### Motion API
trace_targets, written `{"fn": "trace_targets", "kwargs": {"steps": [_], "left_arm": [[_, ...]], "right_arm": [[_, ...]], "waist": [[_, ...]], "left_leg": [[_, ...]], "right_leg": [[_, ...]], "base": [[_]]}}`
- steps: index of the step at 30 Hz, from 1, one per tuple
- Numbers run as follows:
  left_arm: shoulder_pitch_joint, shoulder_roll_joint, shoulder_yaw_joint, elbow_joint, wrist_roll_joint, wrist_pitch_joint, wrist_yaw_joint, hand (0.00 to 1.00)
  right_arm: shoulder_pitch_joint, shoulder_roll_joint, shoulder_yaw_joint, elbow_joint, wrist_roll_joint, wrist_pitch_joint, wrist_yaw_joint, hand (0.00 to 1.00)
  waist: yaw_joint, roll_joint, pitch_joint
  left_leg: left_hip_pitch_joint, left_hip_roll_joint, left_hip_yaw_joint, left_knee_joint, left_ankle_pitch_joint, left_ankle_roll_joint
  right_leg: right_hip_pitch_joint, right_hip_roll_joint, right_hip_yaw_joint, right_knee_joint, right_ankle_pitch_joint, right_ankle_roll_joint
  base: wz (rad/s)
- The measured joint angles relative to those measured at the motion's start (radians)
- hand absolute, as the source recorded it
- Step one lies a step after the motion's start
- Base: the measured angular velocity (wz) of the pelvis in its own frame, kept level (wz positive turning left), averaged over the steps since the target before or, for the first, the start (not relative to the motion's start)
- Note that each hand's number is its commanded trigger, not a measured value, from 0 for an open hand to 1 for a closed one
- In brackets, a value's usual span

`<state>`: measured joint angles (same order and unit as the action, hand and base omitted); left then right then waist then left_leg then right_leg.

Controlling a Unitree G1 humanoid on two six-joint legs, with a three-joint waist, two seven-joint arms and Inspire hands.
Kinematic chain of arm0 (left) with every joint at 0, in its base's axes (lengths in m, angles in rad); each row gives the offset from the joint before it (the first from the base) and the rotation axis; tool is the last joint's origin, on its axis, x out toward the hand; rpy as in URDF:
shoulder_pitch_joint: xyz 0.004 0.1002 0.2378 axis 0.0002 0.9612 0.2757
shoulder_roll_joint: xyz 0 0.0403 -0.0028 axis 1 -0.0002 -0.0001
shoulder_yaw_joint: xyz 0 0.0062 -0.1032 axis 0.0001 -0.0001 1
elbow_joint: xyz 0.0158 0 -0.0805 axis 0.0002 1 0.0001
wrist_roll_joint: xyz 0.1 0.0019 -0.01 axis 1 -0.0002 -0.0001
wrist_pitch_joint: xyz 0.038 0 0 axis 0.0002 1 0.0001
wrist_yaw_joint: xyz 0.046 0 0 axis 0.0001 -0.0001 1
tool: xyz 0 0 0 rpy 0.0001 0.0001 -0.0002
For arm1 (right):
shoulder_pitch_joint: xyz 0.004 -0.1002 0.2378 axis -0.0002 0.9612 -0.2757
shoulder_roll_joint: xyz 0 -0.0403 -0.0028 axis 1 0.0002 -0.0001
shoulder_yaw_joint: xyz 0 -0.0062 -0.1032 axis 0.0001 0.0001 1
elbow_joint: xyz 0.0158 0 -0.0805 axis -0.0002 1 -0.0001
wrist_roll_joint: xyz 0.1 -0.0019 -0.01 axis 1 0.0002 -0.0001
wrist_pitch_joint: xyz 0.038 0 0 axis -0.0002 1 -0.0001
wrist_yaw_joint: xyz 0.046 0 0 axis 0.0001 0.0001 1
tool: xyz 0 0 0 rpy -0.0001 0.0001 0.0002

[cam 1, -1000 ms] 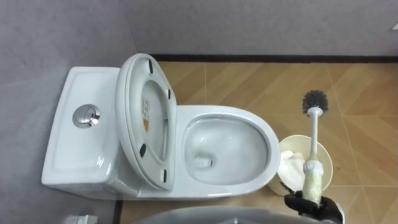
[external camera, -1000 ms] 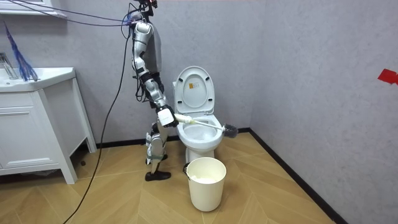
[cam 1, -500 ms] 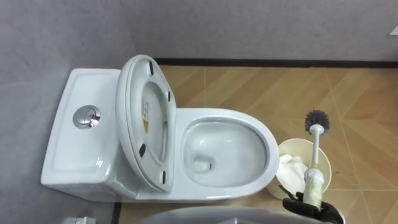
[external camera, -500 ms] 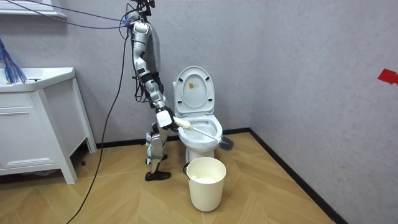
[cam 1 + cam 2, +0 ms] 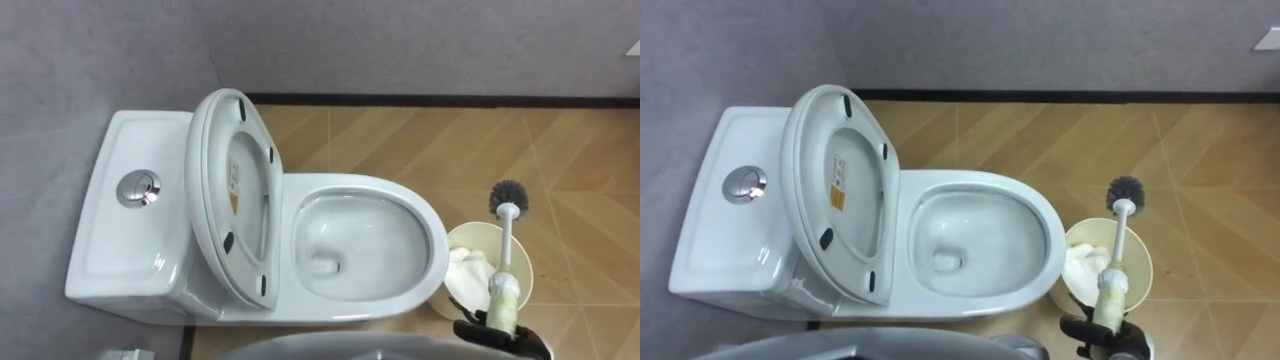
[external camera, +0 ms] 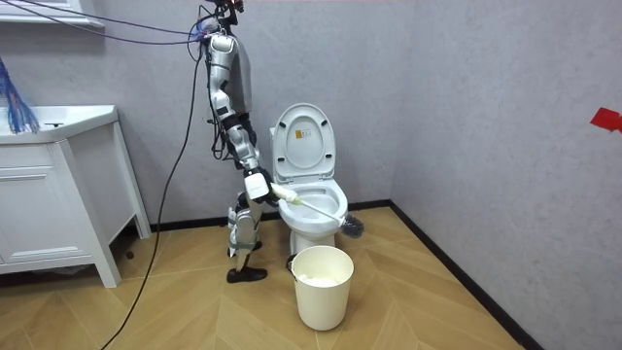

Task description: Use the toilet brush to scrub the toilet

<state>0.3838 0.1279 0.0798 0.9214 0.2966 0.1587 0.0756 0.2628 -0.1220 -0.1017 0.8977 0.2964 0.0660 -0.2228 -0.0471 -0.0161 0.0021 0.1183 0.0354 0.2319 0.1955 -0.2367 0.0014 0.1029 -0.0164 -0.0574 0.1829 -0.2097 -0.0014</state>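
Wood floor (image 5: pixel 420 140), toilet lid (image 5: pixel 235 190) up, bucket (image 5: pixel 479 223) holding white wads (image 5: pixel 462 272), right hand (image 5: pixel 480 331) fingers (image 5: pixel 466 327) gripping brush (image 5: pixel 505 245).

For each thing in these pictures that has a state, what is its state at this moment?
Toilet seat: raised.
Toilet bowl: open, nothing in it but a little water.
Brush: held by its handle, head outside the bowl, beyond the bucket.
Right hand: shut on the brush handle.
Bucket: open on top, something white inside.
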Motion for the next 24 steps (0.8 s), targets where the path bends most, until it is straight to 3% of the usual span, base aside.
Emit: {"fn": "trace_targets", "kwargs": {"steps": [8, 14, 24], "left_arm": [[0.001, 0.000, 0.000, 0.001, 0.000, 0.000, 0.000, 0.00], [0.001, 0.000, 0.009, 0.010, -0.006, -0.002, 0.000, 0.00], [0.005, -0.003, 0.112, 0.044, -0.009, 0.004, -0.002, 0.00]], "right_arm": [[-0.003, 0.000, 0.000, 0.008, 0.000, 0.000, 0.001, 0.00], [-0.027, 0.000, 0.000, 0.106, 0.025, -0.003, 0.001, 0.00], [-0.017, -0.004, -0.042, 0.267, 0.034, 0.002, 0.018, 0.00]], "waist": [[0.000, 0.000, 0.0000], [0.001, -0.007, -0.0036], [0.003, -0.002, -0.0013]], "left_leg": [[-0.001, 0.000, 0.000, 0.000, 0.000, 0.000], [-0.001, 0.000, 0.000, -0.001, 0.000, 0.000], [-0.001, -0.004, -0.021, -0.008, 0.000, 0.000]], "right_leg": [[0.000, 0.000, -0.001, 0.000, 0.000, 0.000], [0.000, -0.001, -0.002, -0.001, 0.000, 0.000], [0.002, -0.003, -0.017, -0.001, -0.002, -0.001]], "base": [[0.00], [0.00], [0.03]]}}
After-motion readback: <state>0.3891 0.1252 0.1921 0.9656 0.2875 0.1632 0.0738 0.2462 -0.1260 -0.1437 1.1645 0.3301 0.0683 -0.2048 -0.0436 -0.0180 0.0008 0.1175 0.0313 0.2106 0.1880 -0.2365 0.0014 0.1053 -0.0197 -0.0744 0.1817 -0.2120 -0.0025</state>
